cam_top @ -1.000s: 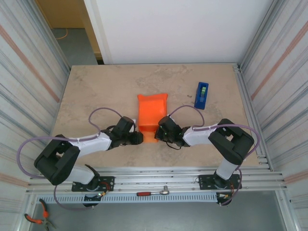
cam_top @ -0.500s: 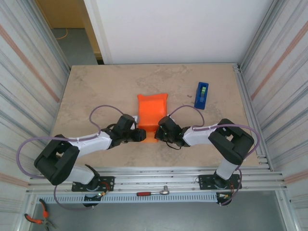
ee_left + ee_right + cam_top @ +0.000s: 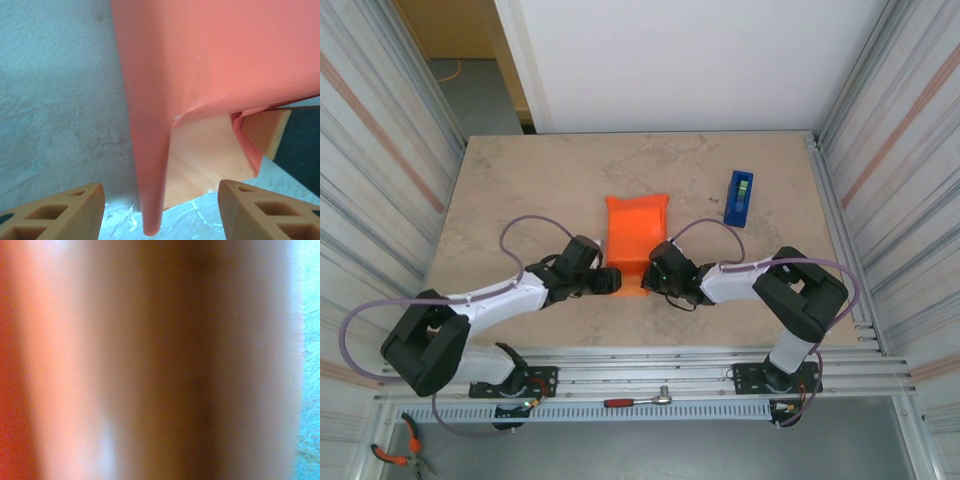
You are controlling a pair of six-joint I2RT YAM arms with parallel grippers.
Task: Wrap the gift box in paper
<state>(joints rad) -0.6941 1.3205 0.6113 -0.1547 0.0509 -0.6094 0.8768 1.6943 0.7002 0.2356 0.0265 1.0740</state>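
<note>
Found paper (image 3: 636, 228) folded into a raised orange bundle at middle of table (image 3: 520, 190), lying lengthwise away from the arms. Noted left gripper (image 3: 608, 280) at its near left corner, jaws spread wide either side of a standing crease, fingers (image 3: 55, 212) clear of it, gripping nothing. Noted right gripper (image 3: 648, 277) at the near right corner, closed tight, apparently pinching the sheet's near flap; wrist view too blurred to confirm. Spotted blue tape dispenser (image 3: 740, 197) well apart, off to far right of bundle
</note>
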